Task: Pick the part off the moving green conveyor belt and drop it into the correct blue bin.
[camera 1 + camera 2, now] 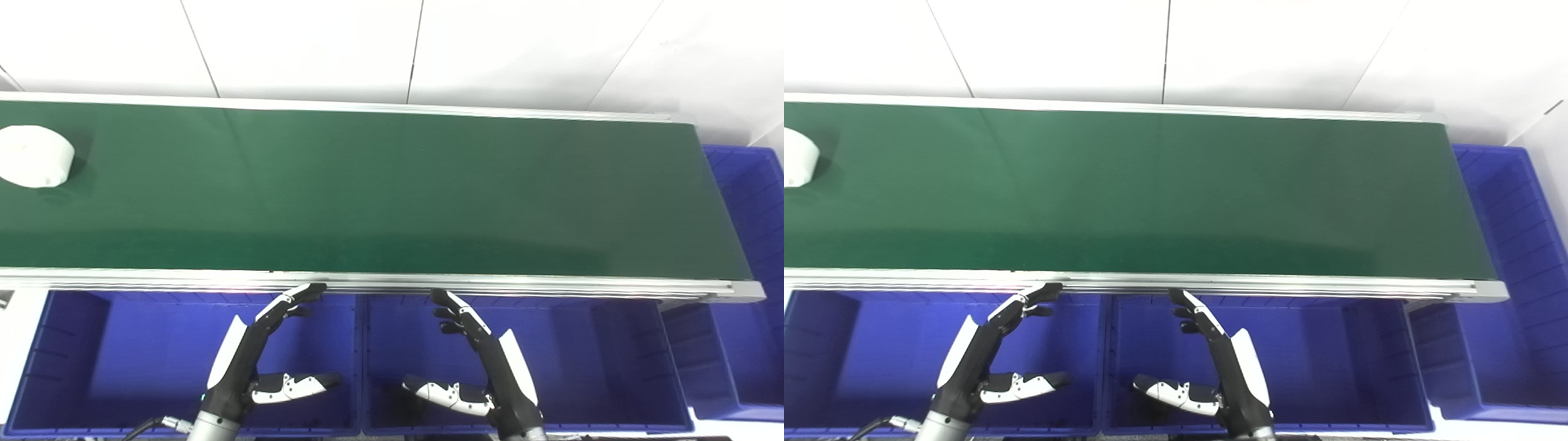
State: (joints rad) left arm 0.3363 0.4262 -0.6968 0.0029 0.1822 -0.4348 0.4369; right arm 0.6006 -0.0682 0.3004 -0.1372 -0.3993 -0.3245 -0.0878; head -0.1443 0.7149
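Observation:
A white round part [35, 155] lies on the green conveyor belt [380, 190] at its far left end; in the right eye view it [797, 157] is cut by the picture's edge. My left hand [260, 352] is open and empty over the left blue bin [73, 361], just below the belt's near rail. My right hand [474, 358] is open and empty over the middle blue bin [588, 361]. Both hands are far to the right of the part.
A third blue bin [750, 202] stands past the belt's right end. The belt's aluminium near rail [380, 283] runs right above my fingertips. White wall panels stand behind the belt.

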